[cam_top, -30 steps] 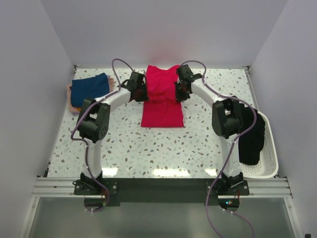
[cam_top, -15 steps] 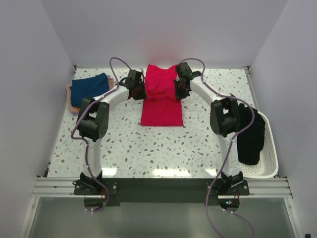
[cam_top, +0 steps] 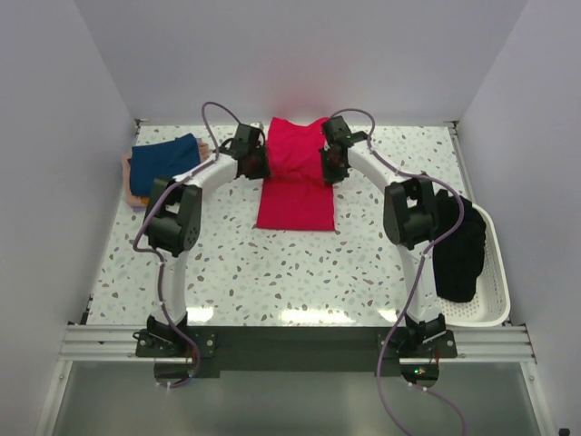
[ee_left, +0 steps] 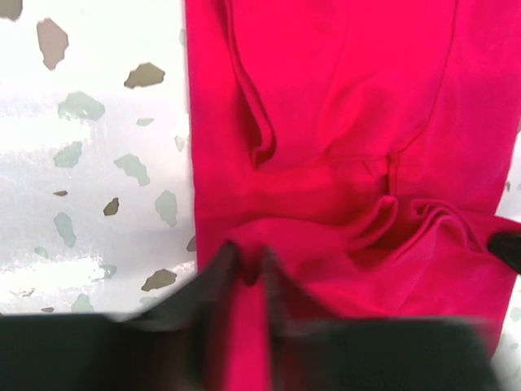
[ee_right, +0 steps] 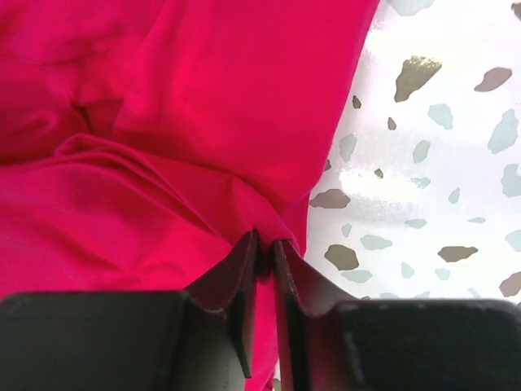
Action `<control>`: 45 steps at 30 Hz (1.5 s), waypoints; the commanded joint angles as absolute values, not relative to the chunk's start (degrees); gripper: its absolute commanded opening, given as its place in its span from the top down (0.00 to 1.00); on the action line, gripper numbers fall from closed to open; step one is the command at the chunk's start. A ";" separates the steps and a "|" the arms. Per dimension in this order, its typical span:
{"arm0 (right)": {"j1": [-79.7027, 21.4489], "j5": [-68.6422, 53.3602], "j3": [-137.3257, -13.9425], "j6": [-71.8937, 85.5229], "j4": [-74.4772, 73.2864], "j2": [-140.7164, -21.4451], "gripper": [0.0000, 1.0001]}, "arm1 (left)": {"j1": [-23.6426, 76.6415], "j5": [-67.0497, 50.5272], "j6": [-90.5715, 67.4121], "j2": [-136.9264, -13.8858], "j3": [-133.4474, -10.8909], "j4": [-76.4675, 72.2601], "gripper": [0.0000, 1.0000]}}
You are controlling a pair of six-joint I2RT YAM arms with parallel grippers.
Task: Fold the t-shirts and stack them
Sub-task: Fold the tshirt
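We see the bright crimson-red cloth t-shirt [cam_top: 295,186] lying at the far middle of the speckled table [cam_top: 272,272], our left gripper [ee_left: 247,265] pinching its left edge, our right gripper [ee_right: 264,244] its right edge. A folded navy blue t-shirt [cam_top: 163,162] sits far left; a black t-shirt [cam_top: 458,259] lies in the white plastic basket [cam_top: 495,291].
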State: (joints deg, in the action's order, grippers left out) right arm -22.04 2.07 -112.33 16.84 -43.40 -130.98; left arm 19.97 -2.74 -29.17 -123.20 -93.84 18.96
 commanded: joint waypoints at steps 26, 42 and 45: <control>-21.62 -10.55 -72.07 22.15 -26.37 -102.57 0.48 | 21.27 -3.25 -27.69 -93.96 -53.53 2.29 0.09; -21.80 -9.23 -67.76 24.26 -24.52 -107.58 0.52 | 22.59 -3.25 -28.04 -94.31 -52.03 2.72 0.19; -22.15 -8.70 -67.33 24.26 -24.61 -107.93 0.53 | 22.94 -2.46 -28.04 -94.04 -51.42 2.90 0.19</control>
